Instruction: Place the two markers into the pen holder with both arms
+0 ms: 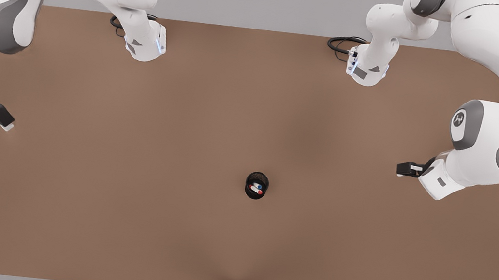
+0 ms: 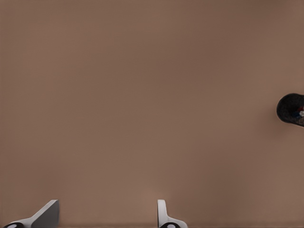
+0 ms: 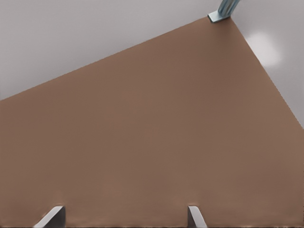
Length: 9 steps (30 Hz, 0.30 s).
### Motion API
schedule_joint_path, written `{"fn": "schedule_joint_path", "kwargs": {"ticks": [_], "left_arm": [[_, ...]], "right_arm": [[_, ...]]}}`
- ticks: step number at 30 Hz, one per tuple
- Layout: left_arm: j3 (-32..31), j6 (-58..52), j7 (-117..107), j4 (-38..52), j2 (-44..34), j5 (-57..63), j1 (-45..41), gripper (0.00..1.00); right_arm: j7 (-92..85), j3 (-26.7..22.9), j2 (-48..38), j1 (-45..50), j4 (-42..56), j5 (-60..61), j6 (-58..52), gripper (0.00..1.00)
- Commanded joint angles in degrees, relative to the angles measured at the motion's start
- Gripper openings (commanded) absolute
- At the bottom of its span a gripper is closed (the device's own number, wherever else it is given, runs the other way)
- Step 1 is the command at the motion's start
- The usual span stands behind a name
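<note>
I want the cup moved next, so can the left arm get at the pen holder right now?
Probably yes: the left gripper hangs open at the front view's right of the pen holder, with bare table between them. The right gripper waits far off.

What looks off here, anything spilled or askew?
Nothing stands out. Both markers sit inside the upright pen holder. The left gripper and right gripper are open and empty above the table.
</note>
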Motion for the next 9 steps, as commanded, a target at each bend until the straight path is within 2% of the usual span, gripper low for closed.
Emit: {"fn": "schedule_joint_path", "kwargs": {"ticks": [1, 2, 9], "left_arm": [[0.0, -0.21, 3.24, 0.04, -0.07, 0.16, -0.06, 1.0], [-0.09, -0.21, 3.41, 0.04, -0.07, 0.07, -0.06, 1.0], [-0.09, -0.21, 3.59, 0.04, -0.07, 0.07, -0.59, 1.0]], "right_arm": [[-20.0, -3.42, 3.91, 15.28, 5.83, 4.8, -16.48, 0.97], [-20.08, -3.33, 8.51, 15.19, 12.64, 4.98, -17.64, 0.97], [-20.0, -2.89, 9.48, 15.1, 14.22, 5.07, -17.81, 0.98]]}}
